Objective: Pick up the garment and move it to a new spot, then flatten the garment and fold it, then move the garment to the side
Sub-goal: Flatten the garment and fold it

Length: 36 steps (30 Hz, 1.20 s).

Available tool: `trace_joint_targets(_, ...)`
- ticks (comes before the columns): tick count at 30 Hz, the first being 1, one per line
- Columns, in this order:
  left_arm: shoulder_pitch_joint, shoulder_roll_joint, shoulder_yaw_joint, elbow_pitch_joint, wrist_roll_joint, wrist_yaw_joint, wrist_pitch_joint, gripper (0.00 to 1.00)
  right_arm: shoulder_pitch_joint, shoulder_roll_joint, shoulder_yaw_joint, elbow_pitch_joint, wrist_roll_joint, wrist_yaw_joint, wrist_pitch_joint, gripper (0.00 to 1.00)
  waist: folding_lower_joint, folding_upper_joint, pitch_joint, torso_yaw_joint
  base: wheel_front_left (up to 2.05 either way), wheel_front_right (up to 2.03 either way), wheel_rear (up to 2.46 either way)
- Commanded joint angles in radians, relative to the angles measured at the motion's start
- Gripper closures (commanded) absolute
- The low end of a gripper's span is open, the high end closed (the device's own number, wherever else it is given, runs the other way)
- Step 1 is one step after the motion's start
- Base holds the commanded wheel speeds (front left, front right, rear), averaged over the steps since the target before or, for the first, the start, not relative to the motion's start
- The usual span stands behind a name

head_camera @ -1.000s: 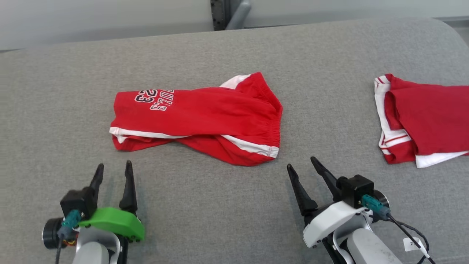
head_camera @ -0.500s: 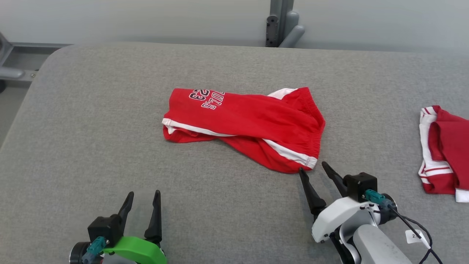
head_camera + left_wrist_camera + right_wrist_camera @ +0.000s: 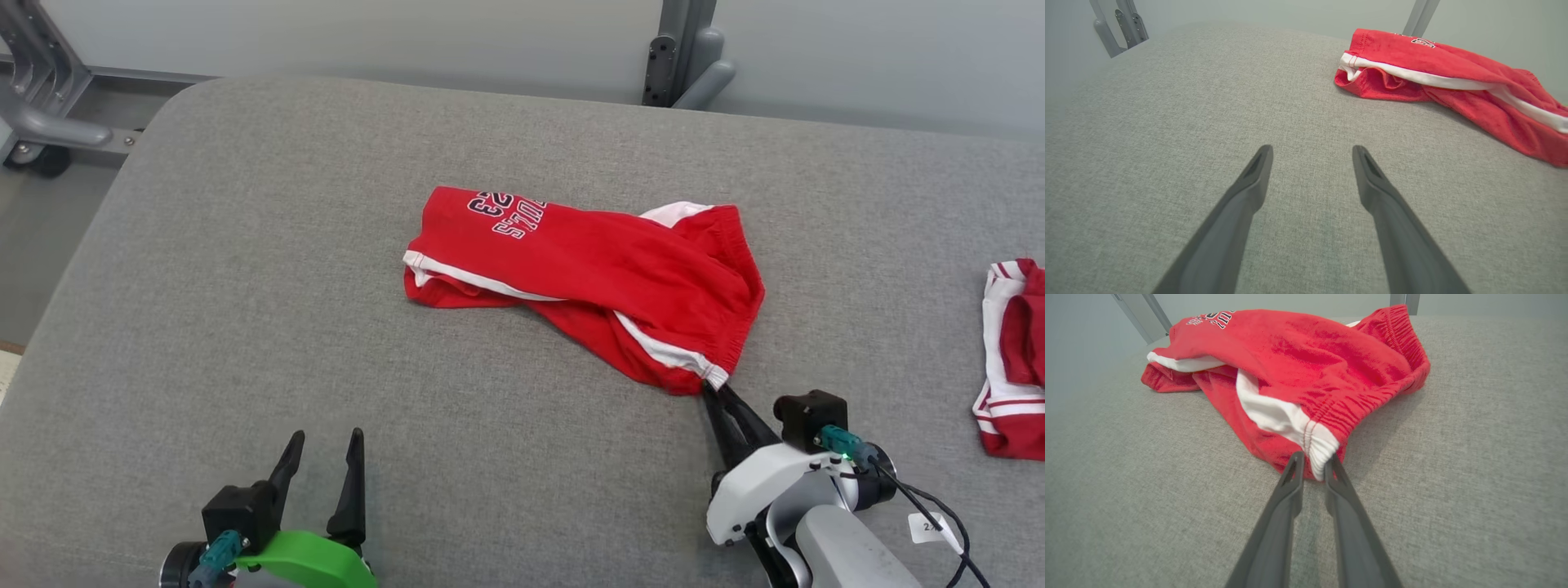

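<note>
The garment (image 3: 588, 278) is a pair of red shorts with white side stripes and white lettering, lying crumpled on the grey padded table (image 3: 245, 327). My right gripper (image 3: 712, 390) is shut on the garment's near right corner, at the white end of the elastic waistband (image 3: 1318, 451); the fingertips pinch that fabric (image 3: 1314, 465). Near the table's front left, my left gripper (image 3: 325, 441) stands open with nothing between its fingers (image 3: 1310, 153). From the left wrist the garment (image 3: 1437, 77) lies off to the upper right, well apart from those fingers.
A second red and white garment (image 3: 1012, 359) lies folded at the table's right edge. Grey metal frame posts (image 3: 686, 57) stand behind the table, and another frame (image 3: 41, 106) stands at the far left. The table's left edge drops to the floor.
My right gripper moved left to the garment's waistband corner and closed on it. The head camera turned, shifting the whole picture rightward. The left gripper stayed open.
</note>
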Motion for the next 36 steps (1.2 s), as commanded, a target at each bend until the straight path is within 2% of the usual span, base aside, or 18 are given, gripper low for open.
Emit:
trace_joint_targets(1, 0.012, 0.002, -0.006, -0.002, -0.002, -0.004, 0.000, 0.00, -0.001, -0.010, -0.008, -0.005, 0.003, 0.000, -0.002, 1.00, 0.0000, 0.0000, -0.006, -0.014, 0.00, 0.00, 0.00)
trace_joint_targets(7, 0.019, 0.003, -0.011, 0.000, -0.005, -0.006, 0.000, 0.00, 0.020, -0.036, -0.003, -0.018, 0.017, 0.000, -0.002, 1.00, 0.0000, 0.0000, -0.022, -0.040, 0.00, 0.00, 0.00)
trace_joint_targets(21, 0.060, 0.003, -0.026, 0.020, -0.008, -0.007, 0.000, 0.00, 0.051, -0.171, 0.102, 0.024, 0.127, 0.000, -0.002, 1.00, 0.0000, 0.0000, -0.077, -0.079, 0.00, 0.00, 0.00)
trace_joint_targets(22, 0.062, 0.002, -0.027, 0.021, -0.007, -0.007, 0.000, 0.00, 0.046, -0.178, 0.107, 0.024, 0.134, 0.000, -0.002, 0.88, 0.0000, 0.0000, -0.076, -0.082, 0.00, 0.00, 0.00)
trace_joint_targets(23, 0.062, 0.003, -0.029, 0.021, -0.008, -0.007, 0.000, 0.00, 0.040, -0.184, 0.110, 0.024, 0.137, 0.000, -0.002, 0.59, 0.0000, 0.0000, -0.075, -0.086, 0.00, 0.00, 0.00)
trace_joint_targets(24, 0.058, 0.003, -0.032, 0.023, -0.009, -0.007, 0.000, 0.00, 0.032, -0.191, 0.111, 0.018, 0.137, 0.000, -0.002, 0.00, 0.0000, 0.0000, -0.072, -0.091, 0.00, 0.00, 0.00)
trace_joint_targets(30, -0.003, 0.003, -0.066, 0.036, -0.024, -0.008, 0.000, 0.00, 0.012, -0.211, 0.078, -0.029, 0.105, 0.000, -0.002, 0.00, 0.0000, 0.0000, -0.036, -0.124, 0.00, 0.00, 0.00)
trace_joint_targets(36, -0.075, 0.003, -0.110, 0.069, -0.063, -0.008, 0.000, 0.00, 0.063, -0.186, -0.019, -0.121, 0.038, 0.000, -0.002, 0.00, 0.0000, 0.0000, 0.018, -0.167, 0.00, 0.00, 0.00)
